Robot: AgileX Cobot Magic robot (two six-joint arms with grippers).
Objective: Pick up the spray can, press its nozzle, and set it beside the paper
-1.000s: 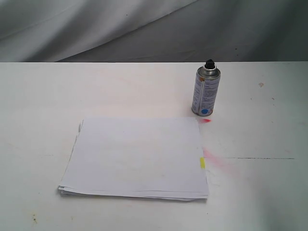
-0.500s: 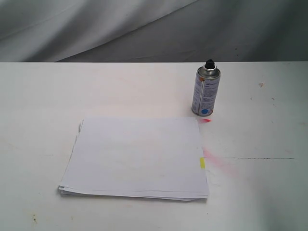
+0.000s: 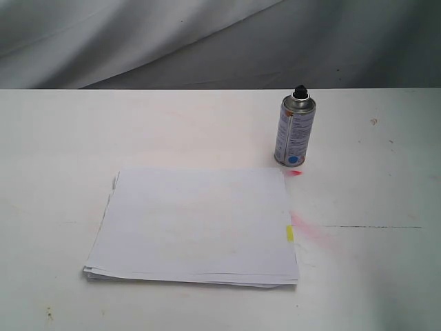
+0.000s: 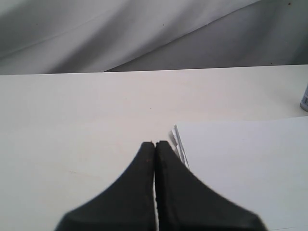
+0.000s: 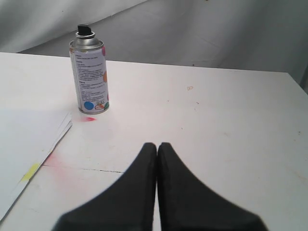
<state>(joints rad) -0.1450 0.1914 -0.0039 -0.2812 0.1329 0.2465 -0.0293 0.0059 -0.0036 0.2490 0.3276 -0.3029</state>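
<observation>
Exterior view: spray can (image 3: 295, 131) stands upright toward the bench's (image 3: 69, 138) far edge, right of middle, just off the far right corner of the paper (image 3: 196, 224), w/ the black nozzle (image 3: 300, 91) on top. No arms in shot.

Left wrist view: left gripper (image 4: 155, 144) is pressed together, empty, over bare bench by a corner of the paper.

Right wrist view: right gripper (image 5: 157, 145) is pressed together too, nothing in it, spray can well ahead.

Imo it's stiff metal, smooth + round so prob slippery, and tall so tippy. Grab it mid-body on the label and leave the nozzle free.
</observation>
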